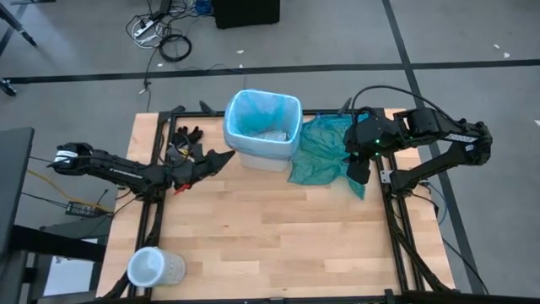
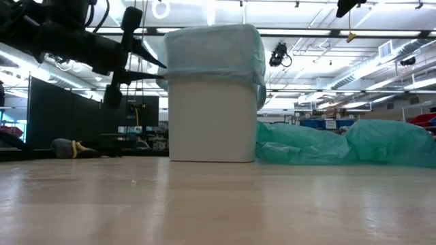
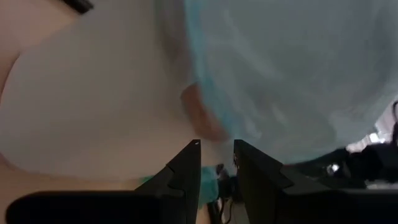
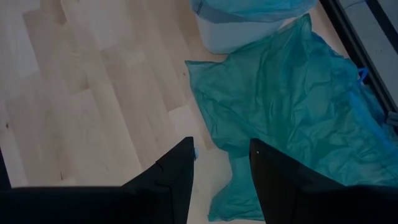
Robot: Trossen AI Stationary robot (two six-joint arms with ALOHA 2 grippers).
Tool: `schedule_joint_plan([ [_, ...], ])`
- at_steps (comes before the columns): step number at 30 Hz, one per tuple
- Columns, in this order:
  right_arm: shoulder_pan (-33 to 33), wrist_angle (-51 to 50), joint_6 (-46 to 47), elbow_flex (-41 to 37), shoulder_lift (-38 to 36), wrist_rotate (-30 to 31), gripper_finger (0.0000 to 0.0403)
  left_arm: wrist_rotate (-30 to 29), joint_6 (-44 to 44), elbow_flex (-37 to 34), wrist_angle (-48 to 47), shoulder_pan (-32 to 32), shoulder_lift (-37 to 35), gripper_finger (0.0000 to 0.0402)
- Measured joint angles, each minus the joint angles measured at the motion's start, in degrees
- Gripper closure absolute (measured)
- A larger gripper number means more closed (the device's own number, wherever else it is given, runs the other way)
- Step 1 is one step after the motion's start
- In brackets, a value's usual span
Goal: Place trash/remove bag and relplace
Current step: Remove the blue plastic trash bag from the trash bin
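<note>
Bin point(image 1: 268, 156) with the sky-blue bag point(image 1: 261, 111) lining it sits mid-back on the desk point(image 1: 278, 236). Left hand point(image 1: 221, 157), parted and empty, is right beside its rim, way nearer. Right hand point(image 1: 358, 173), also parted and empty, hovers over the teal bag point(image 1: 316, 152).

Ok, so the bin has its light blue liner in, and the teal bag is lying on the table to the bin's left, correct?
Not quite. The high view shows the teal bag lying on the table to the right of the bin, under the right gripper. The light blue liner is in.
</note>
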Motion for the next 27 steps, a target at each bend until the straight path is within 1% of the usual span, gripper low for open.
schedule_joint_plan([
  [4, 0.00, 0.00, 0.00, 0.00, 0.00, 0.00, 0.0261, -3.12, 0.22, 0.00, 0.93, 0.00, -0.04, 0.0298],
  [22, 0.00, 0.04, -0.48, 0.02, 0.00, -0.02, 0.0261, -3.14, -0.23, 0.00, 0.02, 0.01, 1.44, 0.0297],
  [27, 0.00, 0.03, -0.50, 0.04, 0.00, -0.02, 0.0261, -4.29, -0.22, 0.00, 0.15, 0.13, 1.81, 0.0297],
])
